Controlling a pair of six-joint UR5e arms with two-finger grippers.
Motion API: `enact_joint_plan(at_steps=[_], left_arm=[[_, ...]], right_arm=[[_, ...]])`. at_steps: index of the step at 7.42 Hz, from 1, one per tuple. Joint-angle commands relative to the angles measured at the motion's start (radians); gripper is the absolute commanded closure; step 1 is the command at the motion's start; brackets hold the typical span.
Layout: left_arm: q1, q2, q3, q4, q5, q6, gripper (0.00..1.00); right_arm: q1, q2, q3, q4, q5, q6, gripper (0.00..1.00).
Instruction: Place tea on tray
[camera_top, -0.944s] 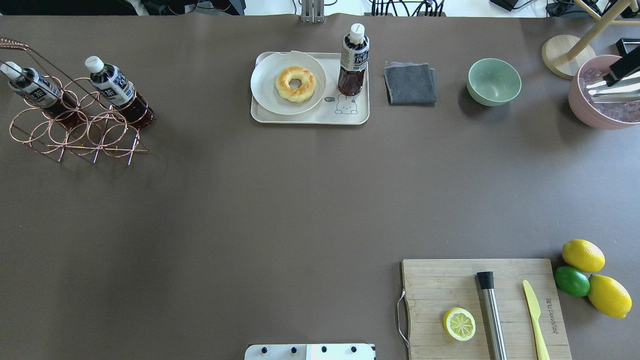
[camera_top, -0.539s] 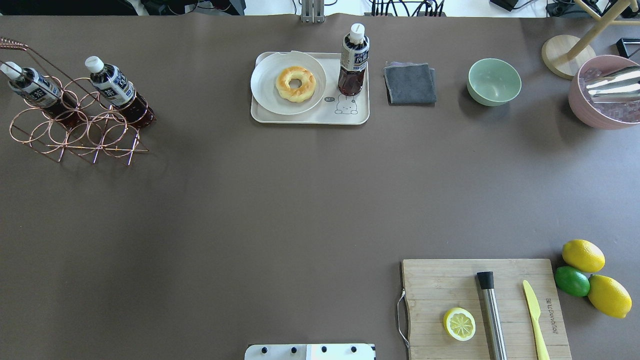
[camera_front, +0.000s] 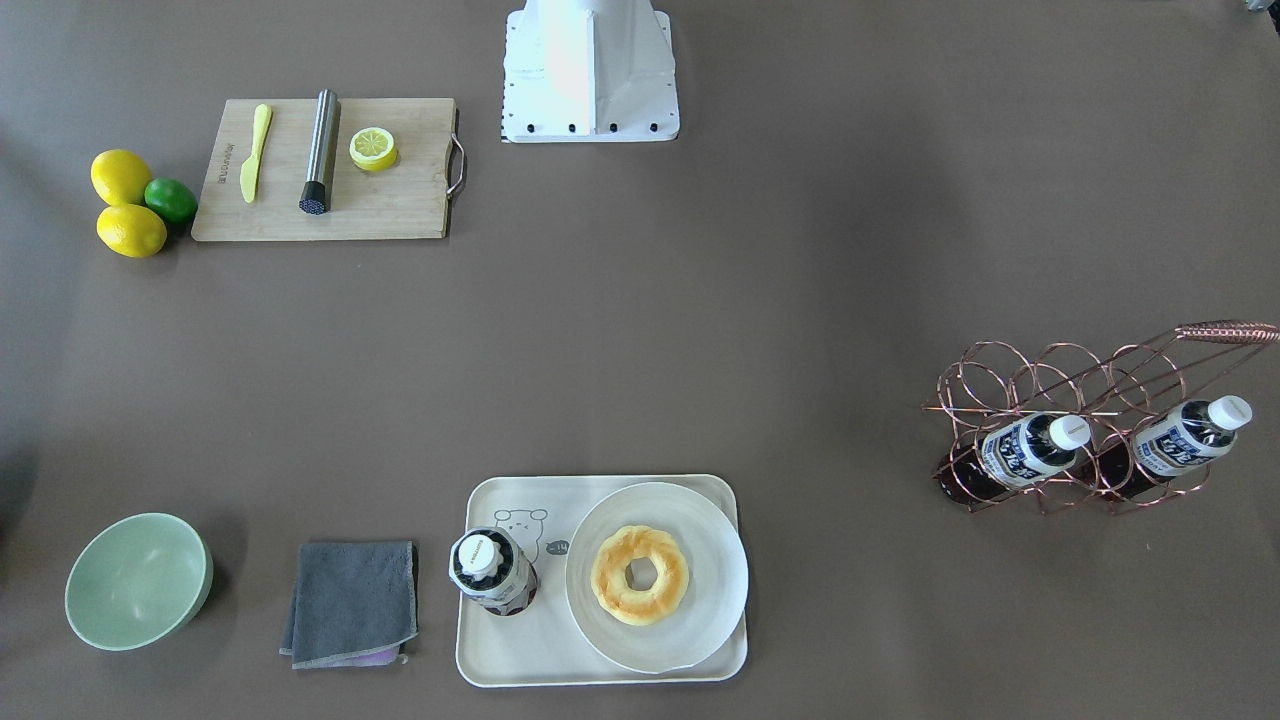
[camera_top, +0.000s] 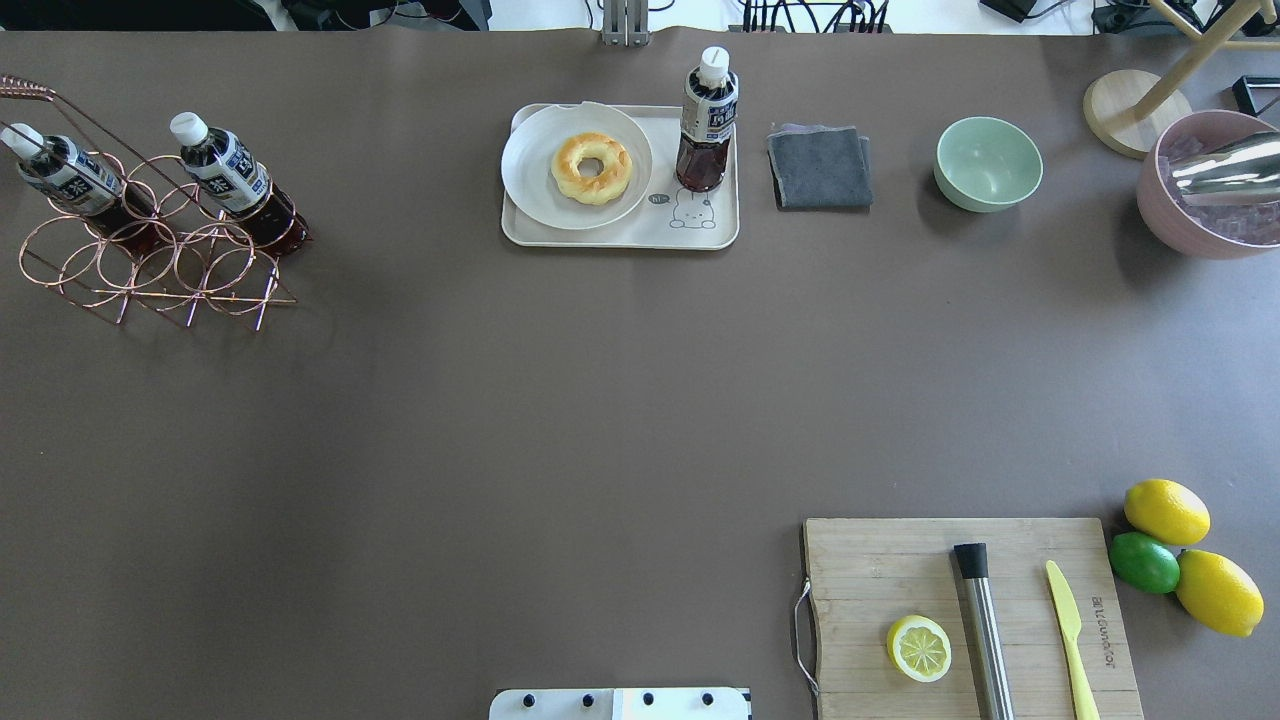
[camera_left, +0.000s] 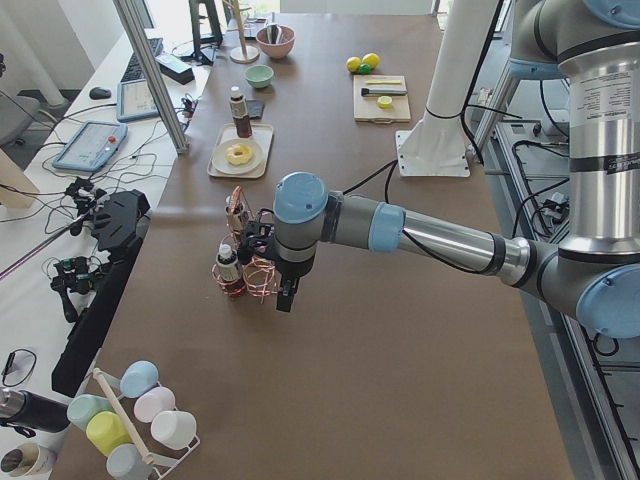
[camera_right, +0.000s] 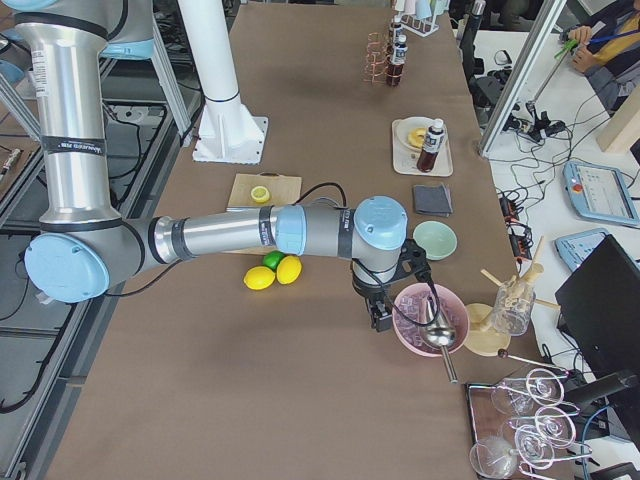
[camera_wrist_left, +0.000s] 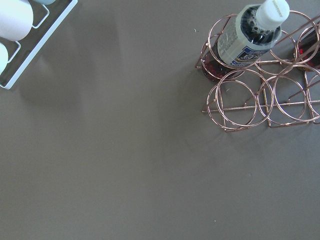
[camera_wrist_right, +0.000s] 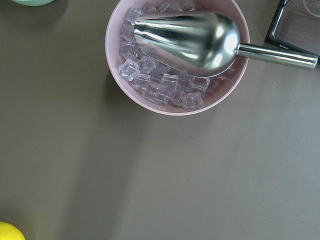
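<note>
A tea bottle (camera_top: 707, 125) stands upright on the cream tray (camera_top: 620, 238), beside the bear drawing; it also shows in the front view (camera_front: 490, 572) on the tray (camera_front: 530, 650). Two like bottles (camera_top: 222, 175) (camera_top: 70, 180) lie in a copper wire rack (camera_top: 150, 270) at the far left. My left gripper (camera_left: 285, 297) hangs over the table near the rack, and I cannot tell if it is open or shut. My right gripper (camera_right: 380, 318) hangs beside a pink bowl of ice, and I cannot tell its state either. No fingers show in the wrist views.
A white plate with a doughnut (camera_top: 590, 165) fills the tray's left part. A grey cloth (camera_top: 820, 165), a green bowl (camera_top: 988, 163) and the pink ice bowl with a metal scoop (camera_wrist_right: 175, 55) lie to the right. A cutting board (camera_top: 900, 570) and lemons sit near right.
The dark tip of my right gripper, seen over the pink bowl at the overhead view's right edge 0.9 s ago, has left that view. The bottle and tray have not moved.
</note>
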Motion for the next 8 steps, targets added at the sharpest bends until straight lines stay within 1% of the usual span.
enact_joint_plan(at_steps=[1,6,7,8], left_arm=[[-0.008,0.005,-0.015,-0.005,0.016,0.0,0.02],[-0.011,0.013,-0.015,-0.014,0.018,0.001,0.02],[-0.011,0.031,-0.01,-0.043,0.018,0.001,0.02],[-0.008,0.033,0.017,-0.075,0.018,0.001,0.03]], right_arm=[[0.007,-0.018,0.003,0.0,-0.003,-0.003,0.0],[0.006,-0.016,0.009,0.0,-0.004,0.008,0.0],[0.007,-0.016,0.006,0.0,-0.006,0.007,0.0],[0.006,-0.015,0.006,0.0,-0.006,0.007,0.0]])
